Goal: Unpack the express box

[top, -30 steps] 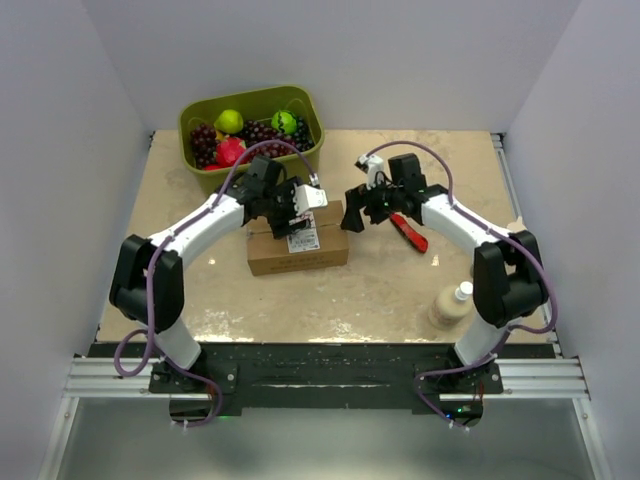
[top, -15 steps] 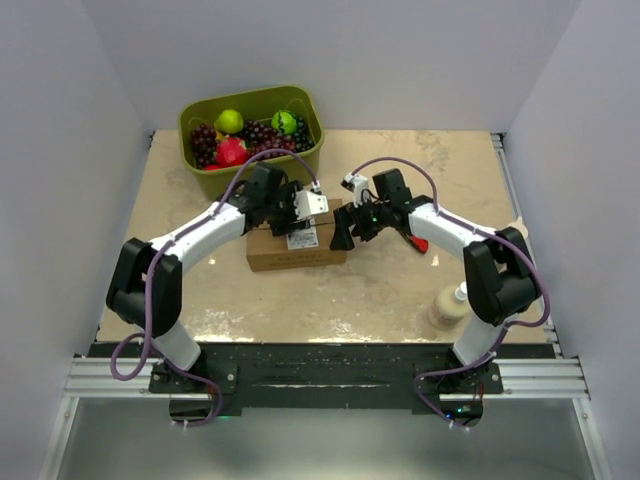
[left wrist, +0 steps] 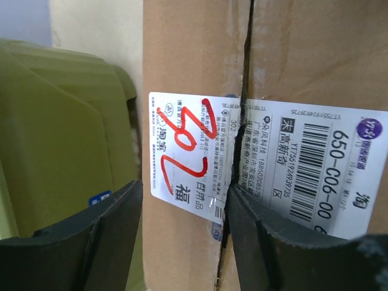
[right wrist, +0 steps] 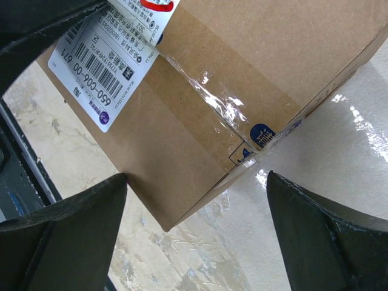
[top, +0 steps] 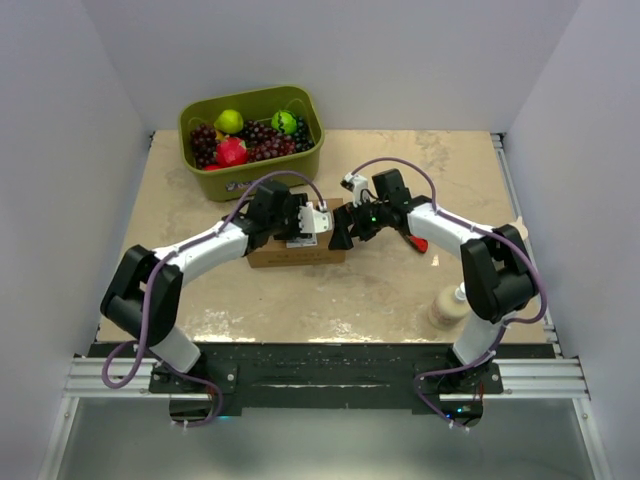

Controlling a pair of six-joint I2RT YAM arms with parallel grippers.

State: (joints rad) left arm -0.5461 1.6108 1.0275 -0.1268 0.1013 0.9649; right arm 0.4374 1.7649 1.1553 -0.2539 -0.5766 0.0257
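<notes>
Two claws work at the box [top: 290,258], which lies near the middle of the tabletop, a little toward the far left corner where the green bin [top: 270,167] stands. The left claw [top: 310,222] holds its jaws apart over one top flap, with one finger [left wrist: 273,242] at the cut seam [left wrist: 247,60] and the other just beside the box's outer edge (whether they already press, I cannot tell). The right claw [top: 342,235] stands fully open at the box's right end, holding nothing.

I think the seam finger should hook under the flap before any lifting, while the right claw steadies the box.

Since one second ago the left jaws have narrowed, and the right claw has come down to the box. The box has turned slightly.
</notes>
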